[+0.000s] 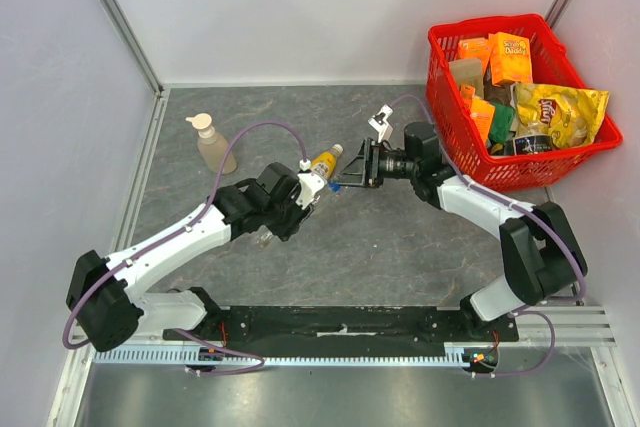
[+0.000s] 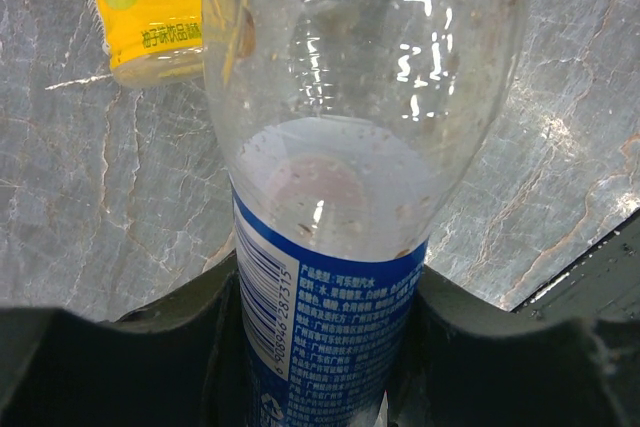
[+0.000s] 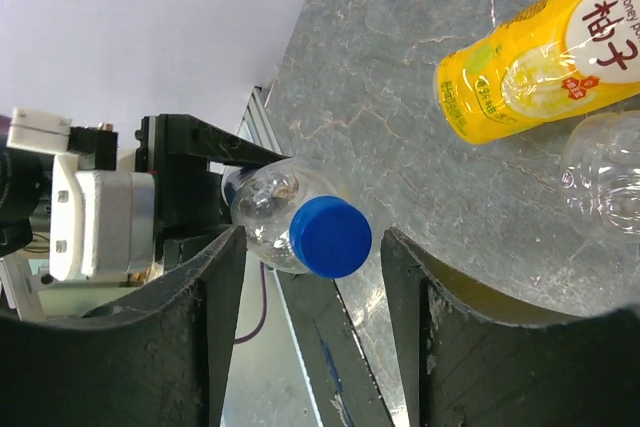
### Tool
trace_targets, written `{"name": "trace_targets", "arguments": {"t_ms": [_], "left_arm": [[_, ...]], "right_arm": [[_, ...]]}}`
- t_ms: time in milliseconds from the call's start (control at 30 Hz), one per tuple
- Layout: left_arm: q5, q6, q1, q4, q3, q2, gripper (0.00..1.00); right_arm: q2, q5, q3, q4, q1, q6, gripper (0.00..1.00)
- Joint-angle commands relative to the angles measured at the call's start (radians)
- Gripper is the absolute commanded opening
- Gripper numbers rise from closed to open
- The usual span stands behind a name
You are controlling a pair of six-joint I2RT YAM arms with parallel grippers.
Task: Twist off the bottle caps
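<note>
My left gripper (image 2: 330,347) is shut on a clear bottle (image 2: 340,197) with a blue label, gripping it at the label. In the right wrist view this bottle's neck (image 3: 268,209) points at the camera, and its blue bottle cap (image 3: 331,236) sits between the two fingers of my right gripper (image 3: 312,247). There is a gap on each side of the cap, so that gripper is open. A yellow juice bottle (image 3: 545,57) lies on the table beyond, and part of another clear bottle (image 3: 605,187) lies beside it. In the top view the two grippers meet mid-table beside the juice bottle (image 1: 323,163).
A beige pump soap dispenser (image 1: 213,144) stands at the back left. A red basket (image 1: 540,169) full of snack packs sits at the back right, behind my right arm. White walls close in the table on three sides.
</note>
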Motion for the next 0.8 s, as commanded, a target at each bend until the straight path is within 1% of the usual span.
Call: {"name": "trace_targets", "arguments": {"t_ms": [0, 233, 433, 633, 767], "left_arm": [[-0.044, -0.011, -0.018, -0.001, 0.003, -0.031, 0.27], [-0.059, -0.014, -0.020, -0.001, -0.002, -0.037, 0.28], [-0.067, -0.016, -0.026, -0.001, -0.006, -0.043, 0.29], [-0.072, -0.016, -0.032, 0.000, -0.008, -0.045, 0.29], [-0.075, -0.014, -0.035, 0.000, -0.009, -0.046, 0.29]], "right_arm": [[0.024, -0.022, 0.009, 0.044, 0.015, 0.021, 0.63], [0.027, -0.013, -0.008, 0.044, 0.019, 0.023, 0.56], [0.038, -0.042, -0.045, 0.182, 0.019, 0.111, 0.55], [0.052, -0.041, -0.048, 0.206, 0.019, 0.134, 0.52], [0.060, -0.042, -0.052, 0.245, 0.019, 0.162, 0.48]]}}
